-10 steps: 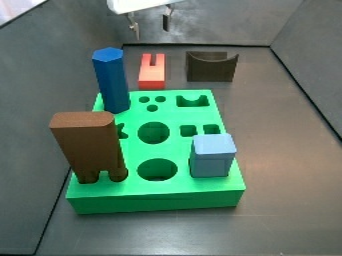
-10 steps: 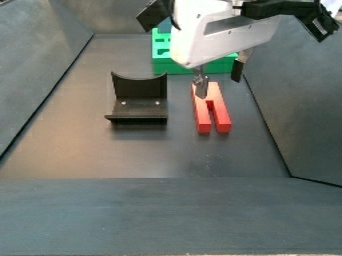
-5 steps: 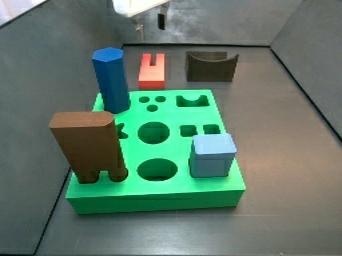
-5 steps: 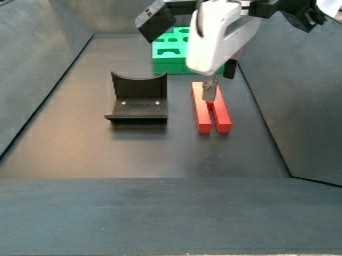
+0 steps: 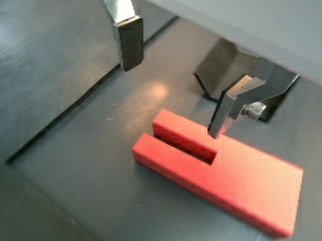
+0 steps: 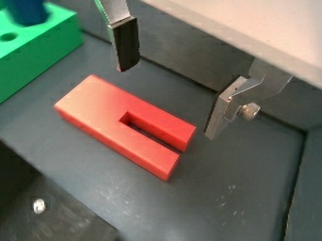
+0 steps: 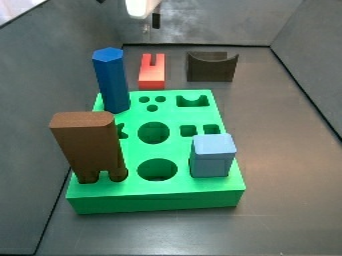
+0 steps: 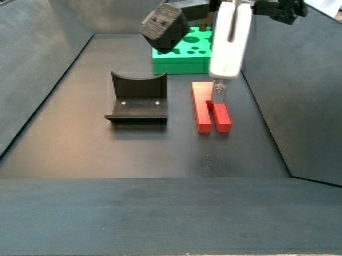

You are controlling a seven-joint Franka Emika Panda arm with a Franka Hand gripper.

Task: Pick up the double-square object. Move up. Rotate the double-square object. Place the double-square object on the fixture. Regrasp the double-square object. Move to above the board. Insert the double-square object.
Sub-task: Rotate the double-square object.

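Observation:
The red double-square object [image 7: 152,70] lies flat on the dark floor beyond the green board [image 7: 160,200], and shows in the other side view [image 8: 210,108] too. My gripper [image 8: 218,88] hangs above it, open and empty. In both wrist views the two fingers [image 5: 130,42] [image 6: 124,45] stand wide apart above the grooved red block [image 5: 220,179] [image 6: 120,122], touching nothing. The gripper [image 5: 179,80] [image 6: 176,77] sits over the block's grooved end. The dark fixture [image 7: 210,66] [image 8: 136,98] stands beside the red block, apart from it.
On the board stand a blue prism [image 7: 111,80], a tall brown block [image 7: 87,148] and a light-blue cube [image 7: 213,155]. The board's edge also shows in a wrist view [image 6: 32,52]. Grey sloping walls enclose the floor on all sides.
The gripper has turned about its vertical axis above the red block and looks narrower in a side view. The red block and the other pieces have not moved.

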